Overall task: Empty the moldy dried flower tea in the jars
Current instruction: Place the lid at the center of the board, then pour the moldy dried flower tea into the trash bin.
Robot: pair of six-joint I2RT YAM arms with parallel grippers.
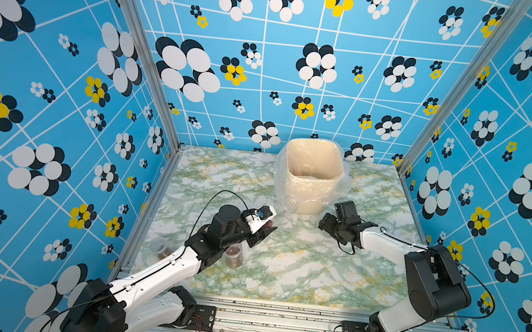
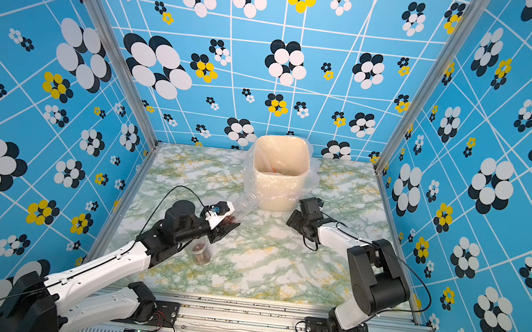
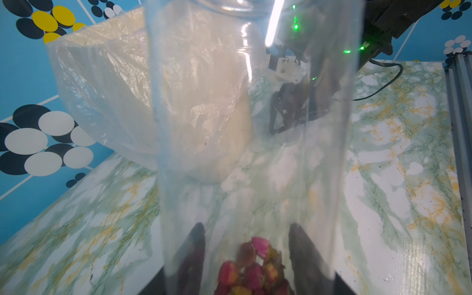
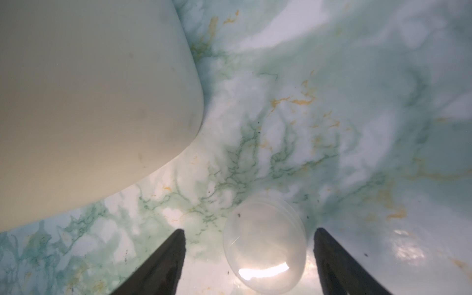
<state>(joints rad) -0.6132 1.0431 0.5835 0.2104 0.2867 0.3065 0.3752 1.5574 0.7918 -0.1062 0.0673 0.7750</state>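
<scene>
In both top views my left gripper [image 1: 263, 229] [image 2: 228, 227] is shut on a clear lidless jar [image 1: 282, 210], tilted with its mouth toward the bin. Moldy dried flower tea [image 3: 252, 270], pink and reddish-brown, sits at the jar's bottom between the dark fingers [image 3: 195, 252]. The jar's clear wall [image 3: 255, 127] fills the left wrist view. My right gripper [image 1: 322, 222] [image 4: 249, 231] hangs low by the bin's base, open. A flat round clear lid [image 4: 264, 245] lies on the table between its fingers, touching neither.
The beige plastic-lined bin [image 1: 310, 178] [image 2: 279, 171] stands at the back middle of the marble table [image 1: 280, 269]. A second jar with tea [image 1: 235, 254] stands upright under my left arm. A third jar [image 1: 158, 246] is at the table's left edge.
</scene>
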